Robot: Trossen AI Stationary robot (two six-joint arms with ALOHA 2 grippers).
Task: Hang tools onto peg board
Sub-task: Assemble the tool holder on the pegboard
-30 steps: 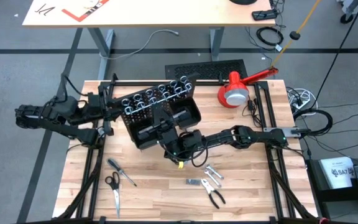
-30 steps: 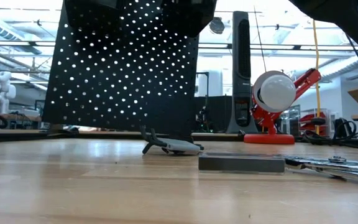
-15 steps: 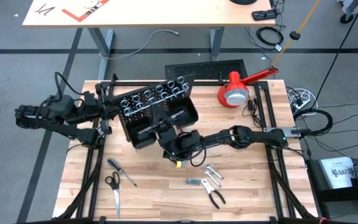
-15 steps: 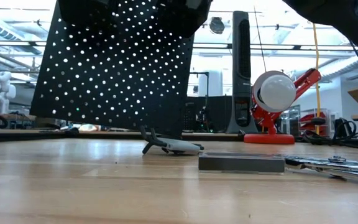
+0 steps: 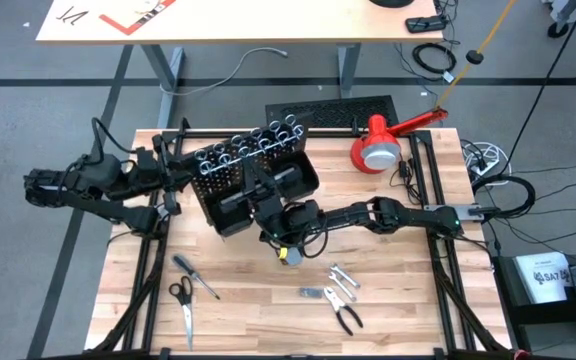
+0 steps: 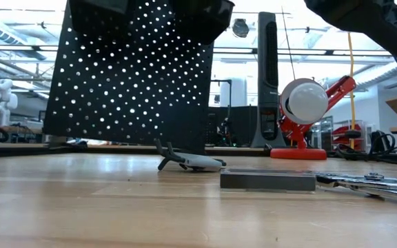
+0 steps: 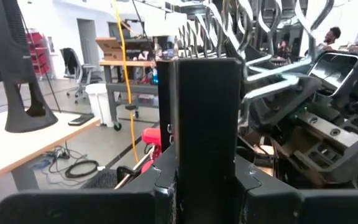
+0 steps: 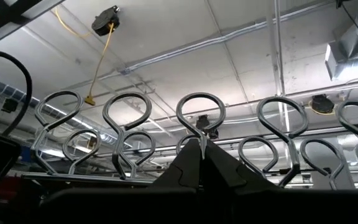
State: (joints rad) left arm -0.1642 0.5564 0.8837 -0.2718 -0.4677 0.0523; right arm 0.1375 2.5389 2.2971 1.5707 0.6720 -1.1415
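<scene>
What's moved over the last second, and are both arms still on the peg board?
The peg board shifted: in the last half second its hooked top edge moved slightly nearer the table's back edge. The left gripper still clamps its left edge, the right gripper its front. Scissors, screwdriver and pliers haven't moved.

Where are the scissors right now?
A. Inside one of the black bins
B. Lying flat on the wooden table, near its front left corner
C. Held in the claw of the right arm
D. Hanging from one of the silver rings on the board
B: the high view shows the scissors lying on the wooden table beside the screwdriver, well away from the peg board that both arms hold upright.
</scene>
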